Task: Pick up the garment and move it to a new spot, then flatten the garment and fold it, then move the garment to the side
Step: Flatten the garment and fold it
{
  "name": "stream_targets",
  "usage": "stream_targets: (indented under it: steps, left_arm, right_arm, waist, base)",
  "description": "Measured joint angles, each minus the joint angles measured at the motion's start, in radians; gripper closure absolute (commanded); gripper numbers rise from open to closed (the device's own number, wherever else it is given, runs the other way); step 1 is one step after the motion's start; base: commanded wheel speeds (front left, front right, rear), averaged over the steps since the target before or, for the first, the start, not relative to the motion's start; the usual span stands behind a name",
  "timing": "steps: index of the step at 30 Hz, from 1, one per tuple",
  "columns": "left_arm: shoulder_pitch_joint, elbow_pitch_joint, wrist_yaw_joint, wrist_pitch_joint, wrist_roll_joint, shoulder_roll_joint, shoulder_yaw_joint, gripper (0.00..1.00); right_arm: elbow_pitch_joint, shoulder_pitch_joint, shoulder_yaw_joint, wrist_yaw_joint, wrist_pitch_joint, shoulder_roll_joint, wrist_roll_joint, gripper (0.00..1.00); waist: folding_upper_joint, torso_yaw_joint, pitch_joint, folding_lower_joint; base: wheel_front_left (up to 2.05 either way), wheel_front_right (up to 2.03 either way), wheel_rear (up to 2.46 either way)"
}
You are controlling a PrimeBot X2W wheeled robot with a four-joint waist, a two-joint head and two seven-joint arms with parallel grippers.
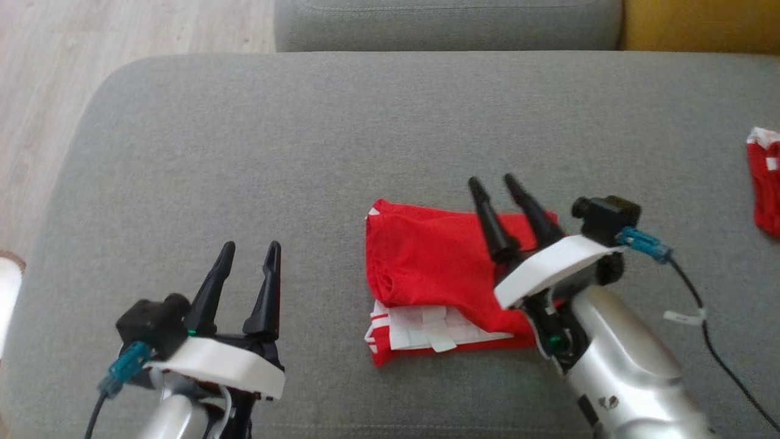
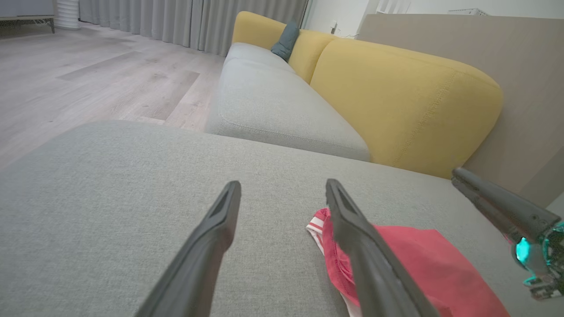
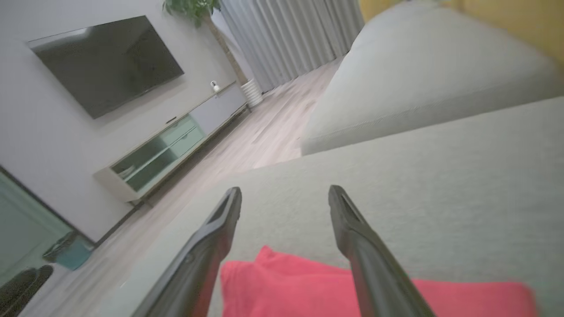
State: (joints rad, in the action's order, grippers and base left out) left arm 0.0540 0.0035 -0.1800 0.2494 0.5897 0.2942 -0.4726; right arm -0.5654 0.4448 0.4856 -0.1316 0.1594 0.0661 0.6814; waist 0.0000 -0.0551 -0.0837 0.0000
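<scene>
The garment (image 1: 429, 268) is red with white stripes and white patches, and lies folded on the grey cushion (image 1: 341, 140) right of centre. Over its right half hovers my right gripper (image 1: 496, 186), open, fingers apart and holding nothing. The right wrist view has the garment (image 3: 304, 290) below the spread fingertips of that gripper (image 3: 284, 193). My left gripper (image 1: 250, 250) is open at the lower left, well clear of the cloth. In the left wrist view the garment (image 2: 423, 264) lies to the right of the left gripper (image 2: 282, 187), partly behind its right finger.
A second red and white cloth (image 1: 766, 183) lies at the cushion's right edge. Another grey seat (image 1: 445, 24) and a yellow backrest (image 1: 701, 24) stand behind. Wood floor (image 1: 61, 91) drops away on the left. A black cable (image 1: 713, 341) trails from my right wrist.
</scene>
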Motion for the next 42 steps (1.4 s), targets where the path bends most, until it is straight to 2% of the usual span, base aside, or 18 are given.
stream_targets:
  steps: [5, 11, 13, 15, 23, 28, 33, 37, 40, 41, 42]
  left_arm:
    - [0.0, -0.002, -0.005, 0.0, 0.0, 0.0, 0.0, 0.0]
    - [0.001, -0.003, -0.005, 0.0, -0.001, 0.0, -0.001, 0.0]
    - [0.002, -0.003, -0.005, 0.0, -0.006, 0.0, -0.001, 0.0]
    - [0.002, -0.002, -0.005, 0.0, -0.007, 0.0, -0.002, 0.0]
    - [0.017, 0.0, -0.004, 0.0, -0.007, -0.001, -0.002, 0.0]
    - [0.017, 0.003, -0.004, 0.0, -0.007, -0.001, 0.001, 0.0]
    - [0.017, 0.003, -0.004, 0.0, -0.007, -0.002, 0.005, 0.0]
    - [0.015, 0.002, -0.005, 0.0, -0.007, -0.004, 0.019, 0.0]
    - [0.014, 0.002, -0.005, 0.0, -0.008, -0.005, 0.026, 0.0]
    - [0.014, 0.002, -0.005, 0.0, -0.009, -0.006, 0.029, 0.0]
    - [0.014, 0.001, -0.005, 0.0, -0.012, -0.006, 0.031, 0.0]
  right_arm:
    - [0.02, -0.017, -0.066, 0.0, 0.008, 0.0, -0.109, 0.0]
    - [0.059, -0.087, -0.049, 0.0, -0.027, 0.0, -0.254, 0.0]
    - [0.062, -0.107, -0.02, 0.0, -0.038, -0.001, -0.282, 0.58]
    - [0.055, -0.115, 0.017, 0.0, -0.049, -0.001, -0.303, 1.0]
    - [-0.059, -0.11, 0.143, 0.0, -0.068, -0.001, -0.317, 1.0]
    - [-0.093, -0.1, 0.246, 0.0, -0.068, 0.0, -0.273, 1.0]
    - [-0.106, -0.074, 0.338, 0.0, -0.068, -0.001, -0.227, 1.0]
    - [-0.101, -0.046, 0.339, 0.0, 0.004, 0.0, -0.217, 1.0]
    - [-0.069, -0.035, 0.283, 0.0, 0.05, 0.0, -0.229, 1.0]
    - [-0.054, -0.033, 0.256, 0.0, 0.061, -0.001, -0.238, 0.92]
    - [-0.038, -0.033, 0.224, 0.0, 0.069, -0.001, -0.249, 0.74]
  waist:
    - [0.0, 0.021, -0.001, 0.0]
    - [0.0, 0.027, -0.015, 0.0]
    - [0.0, 0.018, -0.019, 0.0]
    - [0.0, 0.006, -0.022, 0.0]
    - [0.0, -0.063, -0.037, 0.0]
    - [0.0, -0.1, -0.042, 0.0]
    - [0.0, -0.108, -0.043, 0.0]
    - [0.0, -0.087, -0.042, 0.0]
    - [0.0, -0.067, -0.038, 0.0]
    - [0.0, -0.059, -0.036, 0.0]
    - [0.0, -0.051, -0.034, 0.0]
  base:
    - [0.0, 0.0, 0.0]
    - [0.0, 0.0, 0.0]
    - [0.0, 0.0, 0.0]
    - [0.0, 0.0, 0.0]
    - [0.0, 0.0, 0.0]
    - [0.0, 0.0, 0.0]
    - [0.0, 0.0, 0.0]
    - [0.0, 0.0, 0.0]
    - [0.0, 0.0, 0.0]
    - [0.0, 0.0, 0.0]
    - [0.0, 0.0, 0.0]
